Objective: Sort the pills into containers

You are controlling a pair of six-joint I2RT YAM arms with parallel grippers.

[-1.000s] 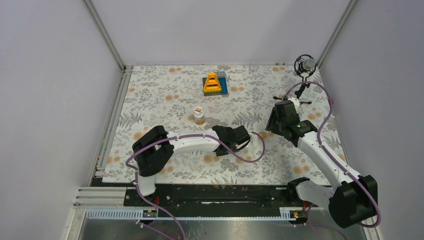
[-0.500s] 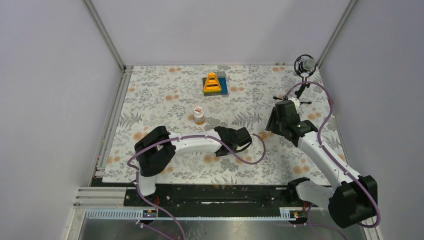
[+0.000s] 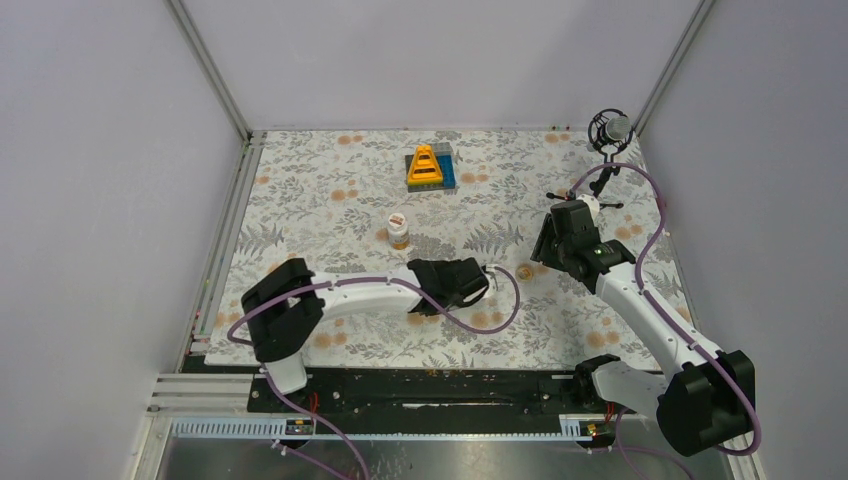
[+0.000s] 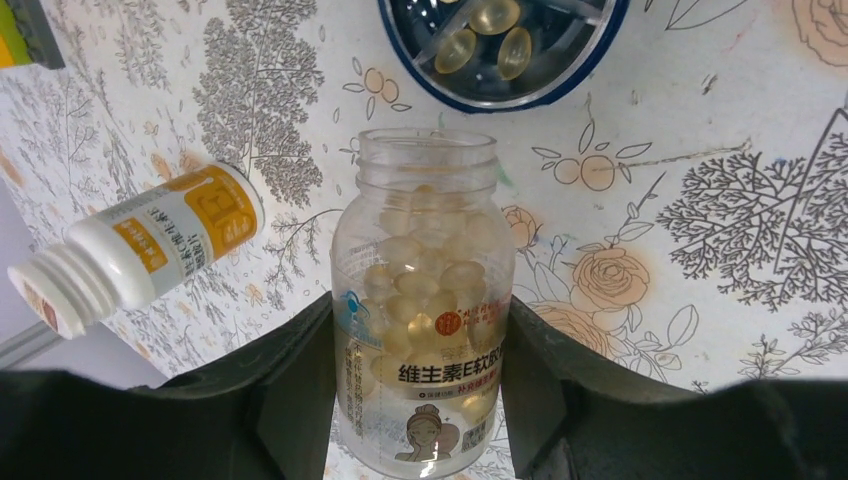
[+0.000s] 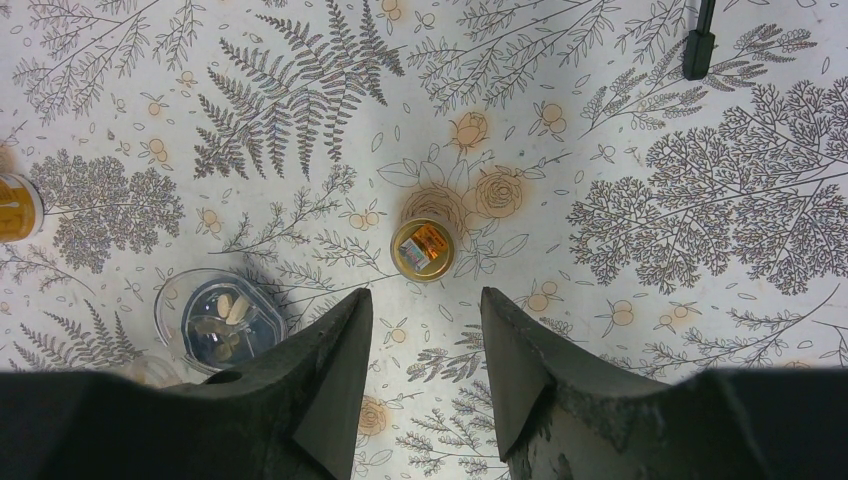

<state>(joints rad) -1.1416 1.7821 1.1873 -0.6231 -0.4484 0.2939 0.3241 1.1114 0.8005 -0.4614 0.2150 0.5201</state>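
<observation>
left jaws: clamped on the uncapped clear bottle (image 4: pixel 423 300), pale pills (image 4: pixel 425 280) inside, mouth near the blue dish (image 4: pixel 560 60) holding a few more | white orange-label bottle (image 4: pixel 150 245): on the tabletop (image 5: pixel 620 130), beside | right jaws: half open, empty, above a small gold cap (image 5: pixel 424 250)

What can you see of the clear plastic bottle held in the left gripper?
The clear plastic bottle is uncapped, its threaded neck bare, and mostly filled with pale yellow translucent capsules. A label with Chinese print and a drawn woman's face wraps its lower body. The left gripper clamps that lower body between black fingers. The open mouth points toward the dark-blue round dish, with a gap between them. Whether it rests on the table cannot be told.
</observation>
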